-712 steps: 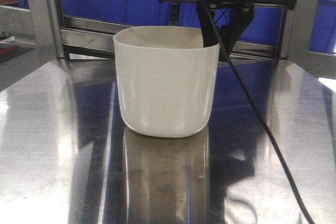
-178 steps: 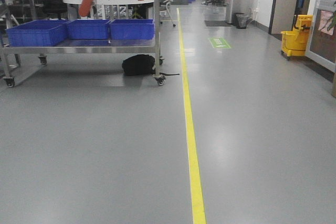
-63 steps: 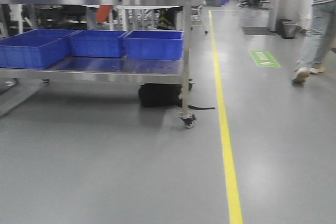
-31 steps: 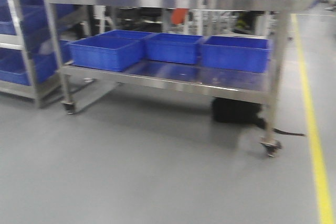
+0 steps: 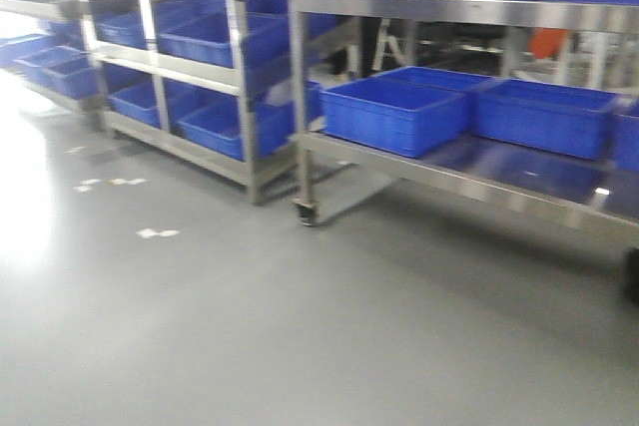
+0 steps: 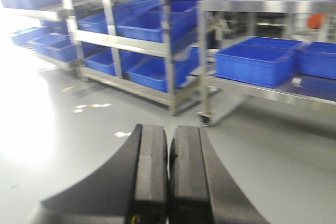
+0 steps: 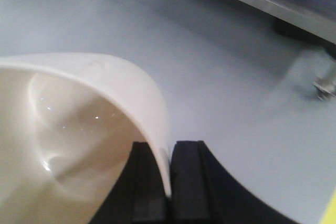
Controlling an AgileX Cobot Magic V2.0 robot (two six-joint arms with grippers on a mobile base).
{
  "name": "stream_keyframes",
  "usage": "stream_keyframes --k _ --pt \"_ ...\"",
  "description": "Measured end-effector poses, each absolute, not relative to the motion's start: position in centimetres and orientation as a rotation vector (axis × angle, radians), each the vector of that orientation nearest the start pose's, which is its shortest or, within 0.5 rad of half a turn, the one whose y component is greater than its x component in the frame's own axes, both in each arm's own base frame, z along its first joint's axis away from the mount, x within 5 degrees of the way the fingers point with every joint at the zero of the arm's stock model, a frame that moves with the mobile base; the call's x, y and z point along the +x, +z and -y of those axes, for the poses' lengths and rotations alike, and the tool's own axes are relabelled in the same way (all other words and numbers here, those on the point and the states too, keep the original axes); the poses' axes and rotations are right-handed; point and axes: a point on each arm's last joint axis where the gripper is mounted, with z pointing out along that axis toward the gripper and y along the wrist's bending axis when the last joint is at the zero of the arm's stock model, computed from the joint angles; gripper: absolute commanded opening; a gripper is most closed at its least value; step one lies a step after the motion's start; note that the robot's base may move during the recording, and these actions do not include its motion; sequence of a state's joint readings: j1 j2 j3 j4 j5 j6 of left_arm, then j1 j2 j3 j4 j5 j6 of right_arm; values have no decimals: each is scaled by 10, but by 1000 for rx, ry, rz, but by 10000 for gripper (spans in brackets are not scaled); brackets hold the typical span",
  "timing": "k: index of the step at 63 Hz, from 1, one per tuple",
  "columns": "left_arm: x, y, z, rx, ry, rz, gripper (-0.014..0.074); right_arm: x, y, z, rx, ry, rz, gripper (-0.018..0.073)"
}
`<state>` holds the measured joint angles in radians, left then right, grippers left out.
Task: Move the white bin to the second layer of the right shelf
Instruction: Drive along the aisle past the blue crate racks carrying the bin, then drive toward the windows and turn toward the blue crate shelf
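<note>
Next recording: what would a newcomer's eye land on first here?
A smooth cream-white plastic bin fills the right wrist view, its rim pinched in the right gripper over grey floor. Ahead, big blue ribbed plastic crates sit on steel racks. The left gripper is shut, empty.
</note>
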<state>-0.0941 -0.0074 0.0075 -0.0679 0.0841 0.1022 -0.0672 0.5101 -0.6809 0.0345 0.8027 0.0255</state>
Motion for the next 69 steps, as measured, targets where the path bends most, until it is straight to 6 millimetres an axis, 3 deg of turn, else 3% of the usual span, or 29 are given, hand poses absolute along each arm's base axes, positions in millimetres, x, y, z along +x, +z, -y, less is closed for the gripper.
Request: stream_keyframes --k 69 --pt "56 203 6 105 -51 -1564 85 87 333 4 109 16 -2112 48"
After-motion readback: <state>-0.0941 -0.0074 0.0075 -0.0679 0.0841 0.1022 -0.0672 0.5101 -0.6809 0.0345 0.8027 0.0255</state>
